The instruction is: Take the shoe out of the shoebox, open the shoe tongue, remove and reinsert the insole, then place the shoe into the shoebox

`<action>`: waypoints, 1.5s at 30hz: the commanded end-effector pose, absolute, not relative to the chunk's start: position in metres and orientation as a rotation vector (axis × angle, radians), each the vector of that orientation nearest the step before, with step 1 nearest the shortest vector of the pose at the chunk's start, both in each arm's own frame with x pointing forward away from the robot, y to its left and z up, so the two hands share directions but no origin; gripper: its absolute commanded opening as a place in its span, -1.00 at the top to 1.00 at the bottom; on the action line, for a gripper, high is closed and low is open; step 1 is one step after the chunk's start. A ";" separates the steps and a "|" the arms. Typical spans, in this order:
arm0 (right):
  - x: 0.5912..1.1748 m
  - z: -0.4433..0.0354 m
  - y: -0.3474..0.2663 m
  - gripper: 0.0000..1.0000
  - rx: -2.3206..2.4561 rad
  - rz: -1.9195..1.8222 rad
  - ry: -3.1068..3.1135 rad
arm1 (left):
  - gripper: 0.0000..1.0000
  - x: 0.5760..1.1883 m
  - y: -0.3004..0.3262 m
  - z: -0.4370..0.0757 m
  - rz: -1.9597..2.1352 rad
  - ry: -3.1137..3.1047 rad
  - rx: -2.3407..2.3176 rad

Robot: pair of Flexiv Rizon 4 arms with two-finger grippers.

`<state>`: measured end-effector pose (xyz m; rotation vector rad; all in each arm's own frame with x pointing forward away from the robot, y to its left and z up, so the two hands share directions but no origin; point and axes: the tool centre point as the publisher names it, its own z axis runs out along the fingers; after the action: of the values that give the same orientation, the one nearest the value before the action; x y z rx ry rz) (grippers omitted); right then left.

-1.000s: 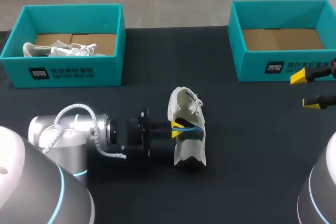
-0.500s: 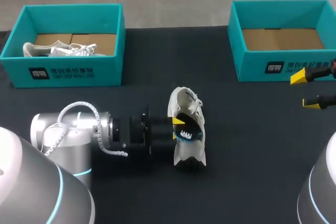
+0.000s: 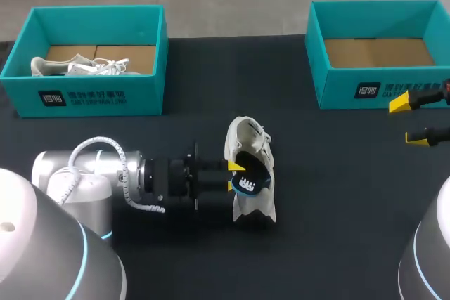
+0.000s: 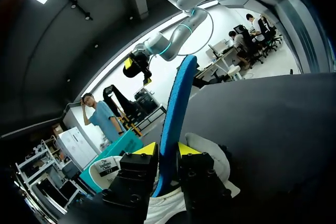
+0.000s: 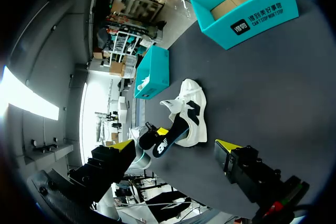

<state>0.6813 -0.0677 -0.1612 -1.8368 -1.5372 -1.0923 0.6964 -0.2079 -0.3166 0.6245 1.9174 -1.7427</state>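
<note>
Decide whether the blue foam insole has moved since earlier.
Yes. The blue foam insole has slid leftward, further out of the unmoved white shoe.

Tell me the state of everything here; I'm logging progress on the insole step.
shoe: on the table, outside both boxes
insole: partly pulled out of the shoe
left tool: shut on the insole
right tool: open, holding nothing
left shoebox: lidless, second shoe inside
right shoebox: lidless, no shoe inside
</note>
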 end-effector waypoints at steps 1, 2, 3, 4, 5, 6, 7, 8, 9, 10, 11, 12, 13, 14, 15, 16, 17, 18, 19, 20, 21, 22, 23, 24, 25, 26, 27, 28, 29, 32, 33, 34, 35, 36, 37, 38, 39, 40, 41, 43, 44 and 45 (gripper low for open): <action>0.680 -0.161 -0.067 -1.00 -1.841 -1.092 -1.537 | 1.00 0.698 -0.211 -0.322 -1.738 1.928 0.626; 0.680 -0.161 -0.067 -1.00 -1.841 -1.092 -1.537 | 1.00 0.699 -0.211 -0.323 -1.735 1.932 0.623; 0.680 -0.161 -0.067 -1.00 -1.841 -1.092 -1.537 | 1.00 0.700 -0.212 -0.325 -1.734 1.935 0.622; 0.680 -0.161 -0.067 -1.00 -1.841 -1.092 -1.537 | 1.00 0.701 -0.213 -0.326 -1.733 1.934 0.622; 0.680 -0.161 -0.067 -1.00 -1.841 -1.092 -1.537 | 1.00 0.702 -0.214 -0.327 -1.728 1.936 0.622; 0.680 -0.161 -0.067 -1.00 -1.841 -1.092 -1.537 | 1.00 0.703 -0.214 -0.329 -1.721 1.933 0.622; 0.680 -0.161 -0.067 -1.00 -1.841 -1.092 -1.537 | 1.00 0.705 -0.215 -0.330 -1.712 1.932 0.621; 0.680 -0.161 -0.067 -1.00 -1.841 -1.092 -1.537 | 1.00 0.706 -0.215 -0.331 -1.711 1.932 0.620; 0.680 -0.161 -0.067 -1.00 -1.841 -1.092 -1.537 | 1.00 0.708 -0.216 -0.332 -1.706 1.927 0.613; 0.680 -0.161 -0.067 -1.00 -1.841 -1.092 -1.537 | 1.00 0.709 -0.216 -0.334 -1.698 1.929 0.610; 0.680 -0.161 -0.067 -1.00 -1.841 -1.092 -1.537 | 1.00 0.711 -0.216 -0.335 -1.697 1.929 0.607; 0.680 -0.161 -0.067 -1.00 -1.841 -1.092 -1.537 | 1.00 0.712 -0.217 -0.336 -1.692 1.927 0.604; 0.680 -0.161 -0.067 -1.00 -1.841 -1.092 -1.537 | 1.00 0.712 -0.217 -0.337 -1.689 1.930 0.601; 0.680 -0.161 -0.067 -1.00 -1.841 -1.092 -1.537 | 1.00 0.714 -0.217 -0.339 -1.685 1.932 0.595; 0.680 -0.161 -0.067 -1.00 -1.841 -1.092 -1.537 | 1.00 0.715 -0.217 -0.340 -1.681 1.933 0.592; 0.680 -0.161 -0.067 -1.00 -1.841 -1.092 -1.537 | 1.00 0.717 -0.217 -0.342 -1.674 1.938 0.588; 0.680 -0.161 -0.067 -1.00 -1.841 -1.092 -1.537 | 1.00 0.718 -0.217 -0.343 -1.671 1.940 0.585; 0.680 -0.161 -0.067 -1.00 -1.841 -1.092 -1.537 | 1.00 0.720 -0.217 -0.344 -1.667 1.943 0.581; 0.680 -0.161 -0.067 -1.00 -1.841 -1.092 -1.537 | 1.00 0.721 -0.216 -0.344 -1.666 1.945 0.573; 0.680 -0.161 -0.067 -1.00 -1.841 -1.092 -1.537 | 1.00 0.721 -0.216 -0.344 -1.666 1.946 0.572; 0.680 -0.161 -0.067 -1.00 -1.841 -1.092 -1.537 | 1.00 0.719 -0.215 -0.340 -1.671 1.941 0.569; 0.680 -0.161 -0.067 -1.00 -1.841 -1.092 -1.537 | 1.00 0.718 -0.215 -0.338 -1.672 1.939 0.570; 0.680 -0.161 -0.067 -1.00 -1.841 -1.092 -1.537 | 0.61 0.715 -0.213 -0.334 -1.678 1.931 0.571; 0.680 -0.161 -0.067 -1.00 -1.841 -1.092 -1.537 | 0.44 0.713 -0.211 -0.332 -1.682 1.926 0.571; 0.680 -0.161 -0.067 -1.00 -1.841 -1.092 -1.537 | 0.40 0.710 -0.210 -0.330 -1.683 1.922 0.573; 0.680 -0.161 -0.067 -1.00 -1.841 -1.092 -1.537 | 0.35 0.708 -0.208 -0.327 -1.684 1.917 0.576; 0.680 -0.161 -0.067 -1.00 -1.841 -1.092 -1.537 | 0.35 0.705 -0.206 -0.325 -1.687 1.911 0.580; 0.680 -0.161 -0.067 -1.00 -1.841 -1.092 -1.537 | 0.37 0.703 -0.204 -0.323 -1.688 1.909 0.581; 0.680 -0.161 -0.067 -1.00 -1.841 -1.092 -1.537 | 0.39 0.701 -0.203 -0.322 -1.688 1.909 0.583; 0.680 -0.161 -0.067 -1.00 -1.841 -1.092 -1.537 | 0.47 0.697 -0.202 -0.320 -1.691 1.907 0.591; 0.680 -0.161 -0.067 -1.00 -1.841 -1.092 -1.537 | 0.50 0.697 -0.203 -0.320 -1.692 1.908 0.596; 0.680 -0.161 -0.067 -1.00 -1.841 -1.092 -1.537 | 0.55 0.697 -0.203 -0.320 -1.693 1.907 0.598; 0.680 -0.161 -0.067 -1.00 -1.841 -1.092 -1.537 | 0.60 0.697 -0.205 -0.321 -1.695 1.908 0.605; 0.680 -0.161 -0.067 -1.00 -1.841 -1.092 -1.537 | 0.62 0.697 -0.207 -0.321 -1.695 1.910 0.610; 0.680 -0.161 -0.067 -1.00 -1.841 -1.092 -1.537 | 0.65 0.697 -0.209 -0.322 -1.696 1.915 0.615; 0.680 -0.161 -0.067 -1.00 -1.841 -1.092 -1.537 | 0.73 0.697 -0.210 -0.324 -1.695 1.920 0.621; 0.680 -0.161 -0.067 -1.00 -1.841 -1.092 -1.537 | 0.81 0.698 -0.212 -0.325 -1.693 1.926 0.625; 0.680 -0.161 -0.067 -1.00 -1.841 -1.092 -1.537 | 0.84 0.698 -0.213 -0.327 -1.692 1.930 0.627; 0.680 -0.161 -0.067 -1.00 -1.841 -1.092 -1.537 | 0.91 0.699 -0.214 -0.328 -1.691 1.935 0.629; 0.680 -0.161 -0.067 -1.00 -1.841 -1.092 -1.537 | 1.00 0.702 -0.217 -0.332 -1.687 1.943 0.632; 0.680 -0.161 -0.067 -1.00 -1.841 -1.092 -1.537 | 1.00 0.704 -0.218 -0.333 -1.681 1.951 0.637; 0.680 -0.161 -0.067 -1.00 -1.841 -1.092 -1.537 | 1.00 0.705 -0.219 -0.334 -1.676 1.952 0.641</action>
<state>0.6813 -0.0677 -0.1612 -1.8368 -1.5372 -1.0923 0.6977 -0.2091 -0.3299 0.6295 1.9424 -1.6772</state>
